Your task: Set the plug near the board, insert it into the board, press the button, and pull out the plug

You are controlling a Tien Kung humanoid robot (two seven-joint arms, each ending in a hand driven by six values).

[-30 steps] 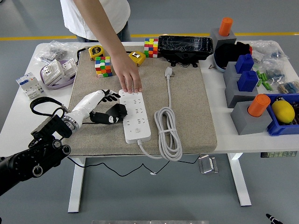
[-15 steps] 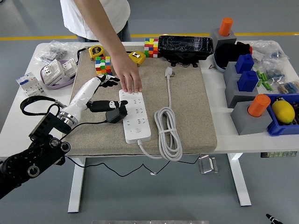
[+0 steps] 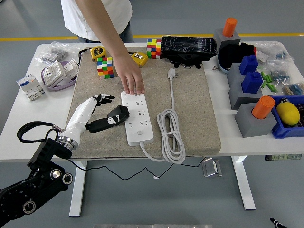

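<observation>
- A black plug [image 3: 118,115] sits at the left edge of the white power strip [image 3: 137,117], touching or nearly touching it — whether its pins have entered a socket cannot be told.
- The left robot hand [image 3: 97,114] holds the plug between thumb and lower fingers, while its other fingertips [image 3: 107,98] splay upward, clear of the strip.
- A person's hand [image 3: 130,78] presses flat on the strip's far end, the arm reaching in from the worktop's far side.
- The strip lies lengthwise on a tan mat [image 3: 190,109]; its own white cable [image 3: 169,135] is coiled just to its right, with a white plug [image 3: 171,72] lying farther back.
- Two colour cubes [image 3: 105,67] and two yellow tape measures [image 3: 139,58] sit near the far edge of the tan mat, on top of it.
</observation>
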